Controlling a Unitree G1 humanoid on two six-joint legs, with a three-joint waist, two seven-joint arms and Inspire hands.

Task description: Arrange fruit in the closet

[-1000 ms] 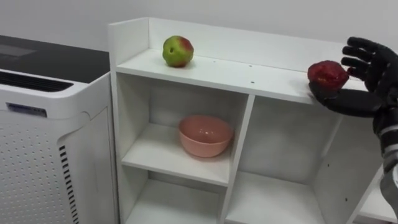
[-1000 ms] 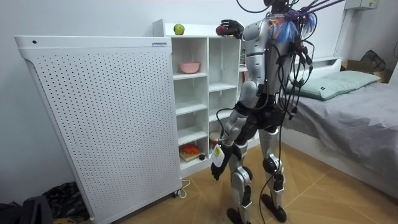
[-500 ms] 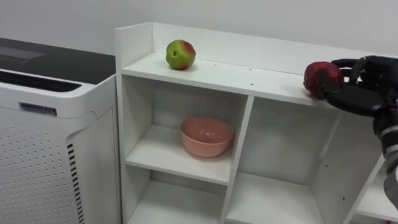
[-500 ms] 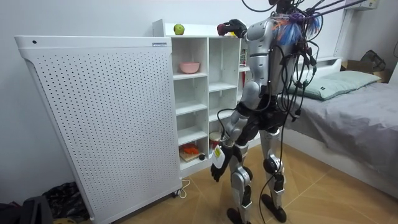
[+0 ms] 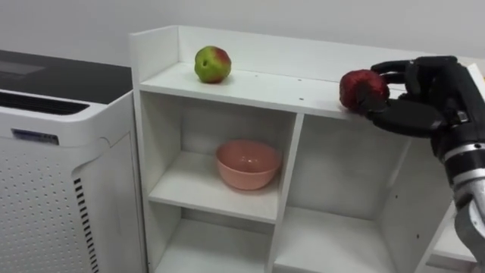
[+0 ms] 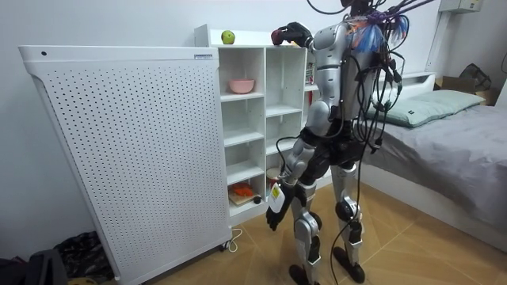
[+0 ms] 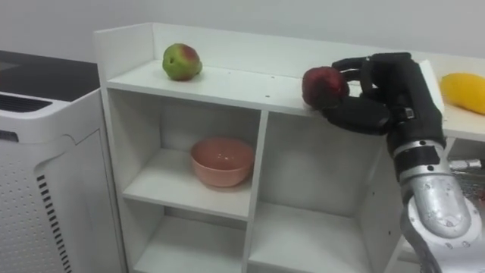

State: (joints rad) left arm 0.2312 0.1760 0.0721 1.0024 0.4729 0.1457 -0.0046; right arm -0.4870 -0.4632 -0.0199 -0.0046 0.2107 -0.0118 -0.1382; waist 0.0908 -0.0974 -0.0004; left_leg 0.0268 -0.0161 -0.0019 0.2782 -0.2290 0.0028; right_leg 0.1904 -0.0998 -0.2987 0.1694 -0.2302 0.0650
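Observation:
A dark red apple (image 5: 361,89) rests at the front edge of the white closet's top shelf (image 5: 258,87), right of the middle. My right hand (image 5: 420,98) is shut on it, fingers curled over its top and thumb along its front. A green-and-red apple (image 5: 212,64) stands free on the same shelf at the far left. In the room view I stand facing the closet (image 6: 265,119) with the right arm raised to its top, and my left hand (image 6: 274,209) hangs low by my thigh.
A pink bowl (image 5: 248,164) sits in the upper left compartment. A yellow fruit (image 7: 464,92) lies on the top shelf right of my hand. A tall white perforated appliance (image 6: 119,150) stands against the closet's left side. A bed (image 6: 451,150) is behind me.
My right hand's fingers have curled round the red apple, and hand and apple have shifted a little left along the top shelf. The green apple has stayed put.

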